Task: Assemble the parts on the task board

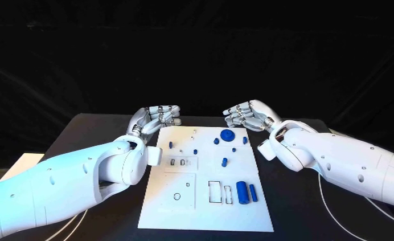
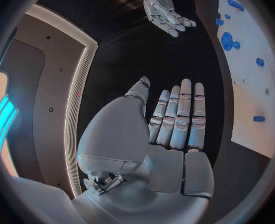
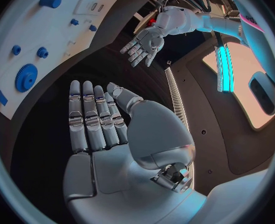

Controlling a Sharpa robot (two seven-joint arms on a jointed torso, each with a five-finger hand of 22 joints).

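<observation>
Lying flat mid-worktop, the task board runs its long axis away from the robot; blue parts — a round gear far, a cylinder near — sit on it. Left hand and right hand flank its far end, fingers extended, released, holding nothing. No writing legible.

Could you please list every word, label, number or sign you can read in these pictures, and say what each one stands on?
There is no readable text in any view.
The white task board carries only outlined slots and holes, no letters or numbers.
The blue parts, such as the gear, bear no markings that can be made out.
The left hand and right hand show no brand or label.
</observation>
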